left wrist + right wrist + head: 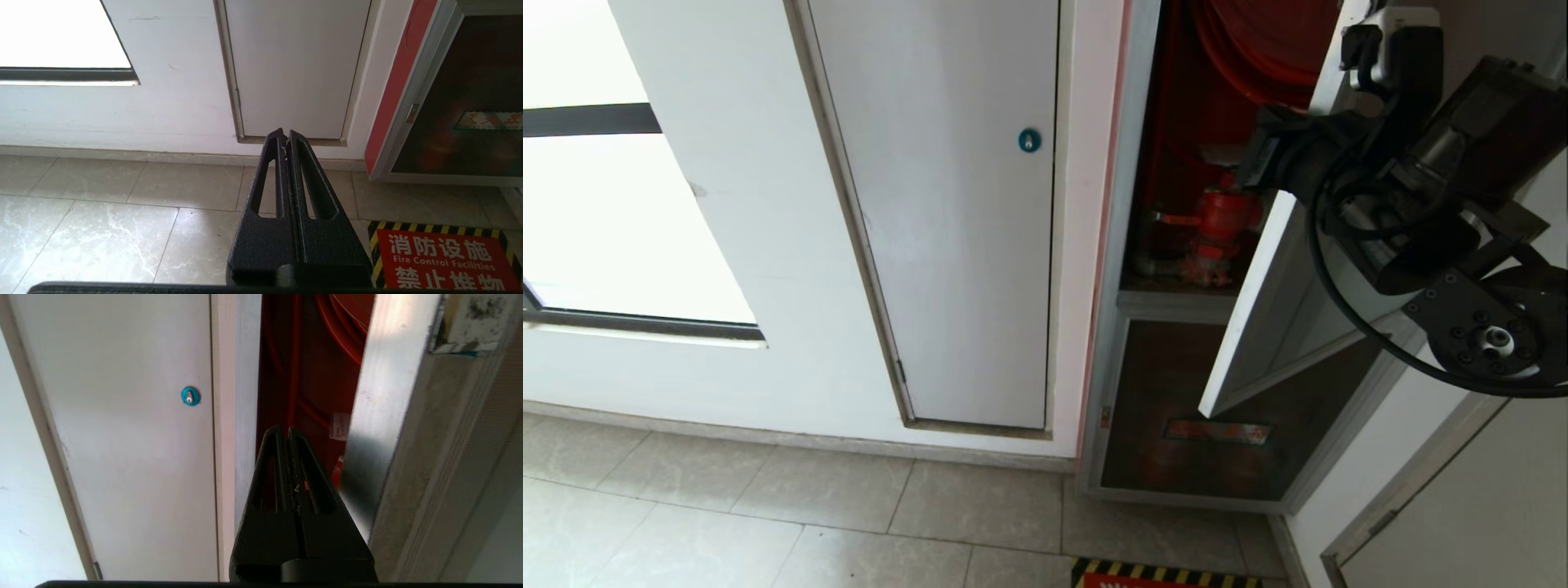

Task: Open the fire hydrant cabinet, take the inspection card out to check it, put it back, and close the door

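The fire hydrant cabinet (1131,163) stands ajar, its red inside showing a hose reel (1258,49) and a red valve (1221,216). The door (1258,310) is swung partly out, hinged on the right. My right gripper (284,430) is shut on nothing and points into the gap, just beside the door's silver free edge (380,416). In the head view it (1250,163) sits at that edge, high up. A small white tag (339,425) hangs inside, half hidden by the door; I cannot tell if it is the inspection card. My left gripper (284,134) hangs shut and empty over the floor.
A white panel door with a round blue lock (1029,140) is left of the cabinet. Below the opening is a dark glass panel with a reddish label (1217,430). A red floor sign with a yellow-black border (441,261) lies before the cabinet. A wall closes the right side.
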